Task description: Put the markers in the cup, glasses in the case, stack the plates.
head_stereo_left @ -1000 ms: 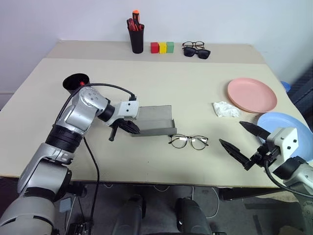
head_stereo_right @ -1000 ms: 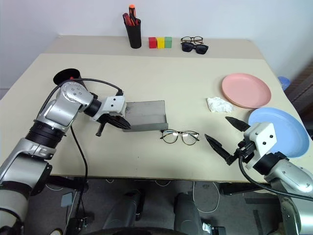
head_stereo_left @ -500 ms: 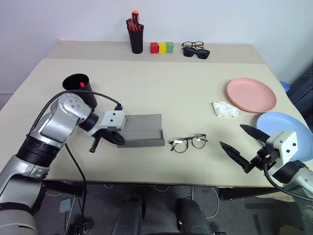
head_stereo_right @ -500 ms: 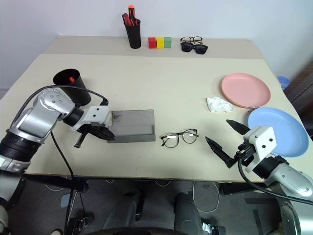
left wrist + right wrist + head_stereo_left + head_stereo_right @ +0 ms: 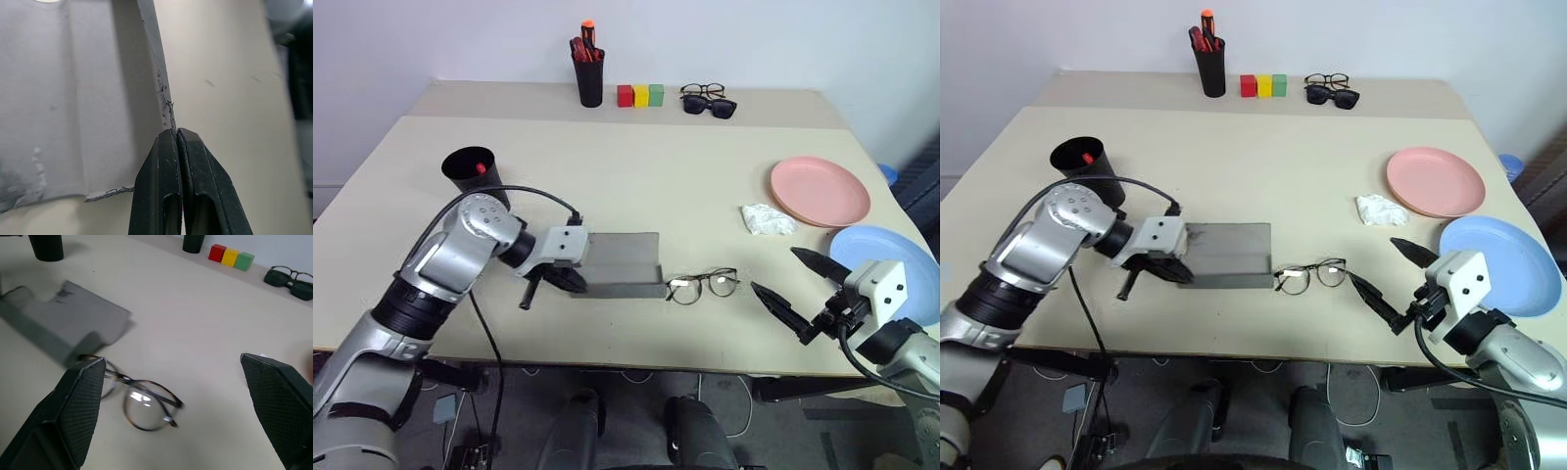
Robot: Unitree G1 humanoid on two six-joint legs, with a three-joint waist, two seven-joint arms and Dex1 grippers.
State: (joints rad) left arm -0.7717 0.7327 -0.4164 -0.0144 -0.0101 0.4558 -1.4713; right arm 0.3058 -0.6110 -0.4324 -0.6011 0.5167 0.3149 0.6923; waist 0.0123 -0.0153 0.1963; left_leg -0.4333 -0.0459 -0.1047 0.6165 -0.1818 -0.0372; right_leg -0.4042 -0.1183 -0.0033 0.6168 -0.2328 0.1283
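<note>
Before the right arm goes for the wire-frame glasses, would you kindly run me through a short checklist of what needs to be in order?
1. Right gripper open: ok, fingers spread wide.
2. Glasses within its path: ok, on the table just ahead of it.
3. Left gripper pinching the grey case: ok, fingers shut on its flap edge.
4. Case mouth facing the glasses: no, the open end lies at the left gripper.
5. Glasses arms folded: cannot tell.
6. Marker in the black cup: ok, its red cap shows inside.
</note>
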